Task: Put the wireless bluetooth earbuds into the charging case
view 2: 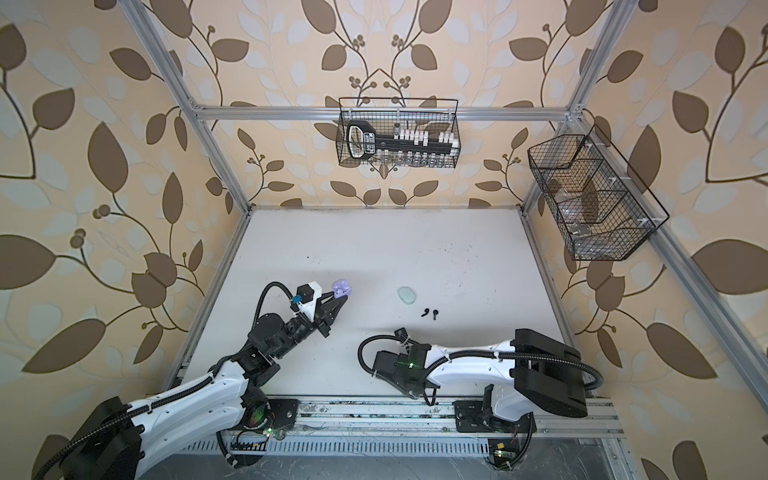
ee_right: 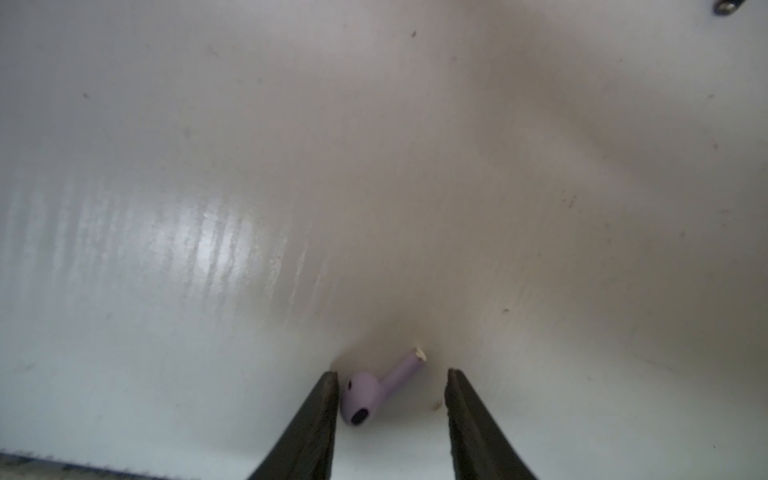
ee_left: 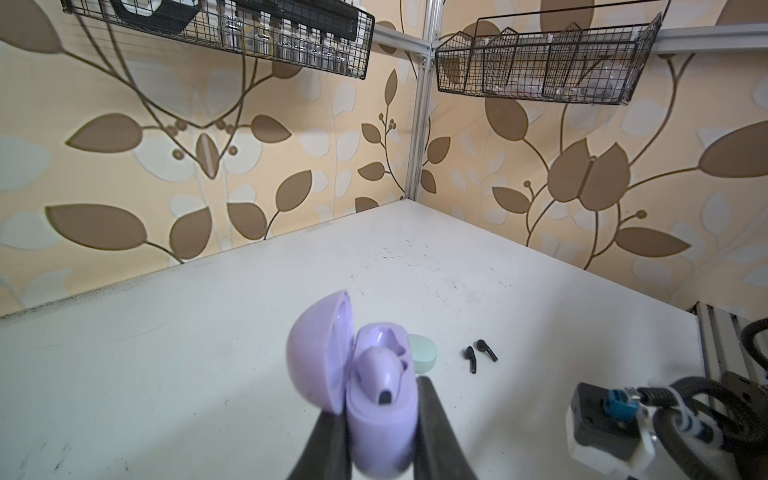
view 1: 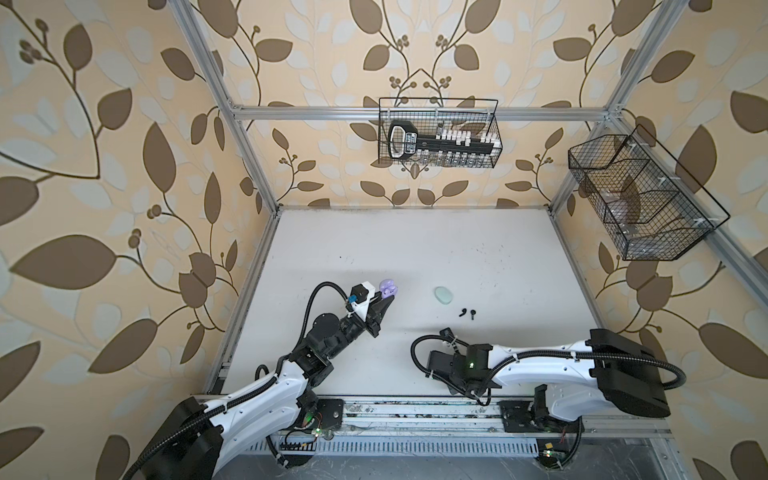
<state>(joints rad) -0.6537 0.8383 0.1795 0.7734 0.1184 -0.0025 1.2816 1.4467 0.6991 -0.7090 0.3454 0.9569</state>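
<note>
My left gripper (ee_left: 376, 399) is shut on a lavender charging case (ee_left: 382, 415) and holds it off the table, left of centre in both top views (view 1: 388, 287) (view 2: 341, 286). Its lid stands open and one lavender earbud (ee_left: 380, 374) sits in a socket. My right gripper (ee_right: 392, 374) points down at the table near the front edge, open. A second lavender earbud (ee_right: 365, 395) lies flat between its fingers, close against one finger. Two black earbuds (view 1: 467, 312) (ee_left: 478, 357) lie loose mid-table.
A closed mint case (view 1: 442, 296) (ee_left: 424, 353) rests between the lavender case and the black earbuds. Wire baskets hang on the back wall (view 1: 438, 133) and the right wall (view 1: 640, 199). The right arm's wrist (view 1: 457, 361) hides its fingers in both top views.
</note>
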